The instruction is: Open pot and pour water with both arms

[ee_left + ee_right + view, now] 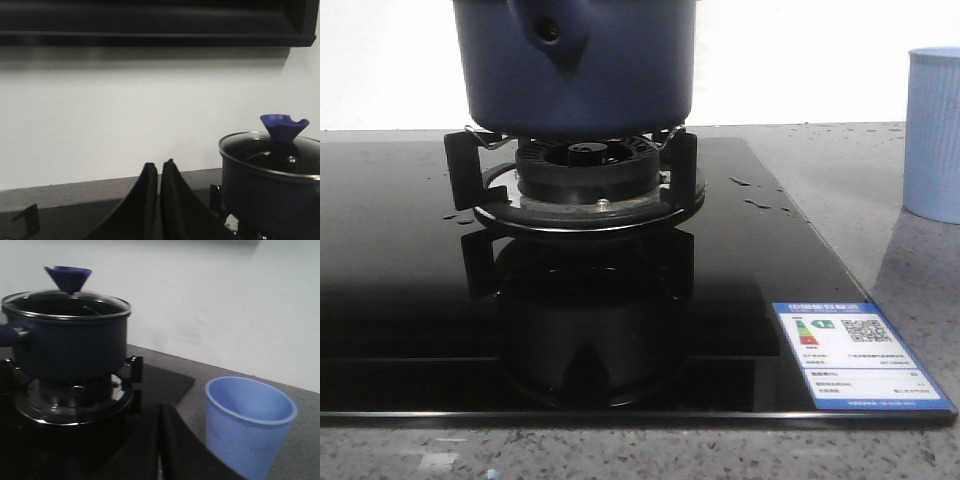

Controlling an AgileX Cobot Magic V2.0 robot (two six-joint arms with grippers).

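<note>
The dark navy-blue pot (575, 70) sits on the burner stand (585, 185) of a black glass hob; its handle stub with a round hole faces the front camera. A glass lid with a blue cone knob (283, 126) covers it; the knob also shows in the right wrist view (68, 278). My left gripper (159, 165) is shut and empty, left of the pot (270, 190) and apart from it. My right gripper (161, 407) is shut and empty, low over the hob between the pot (67, 347) and the pale-blue cup (247, 425). Neither gripper shows in the front view.
The pale-blue ribbed cup (932, 135) stands on the grey counter right of the hob (410, 300). A white wall runs behind. A dark range hood (150, 22) hangs above. Water drops lie on the glass near the burner. A label sticker (855, 360) is at the hob's front right corner.
</note>
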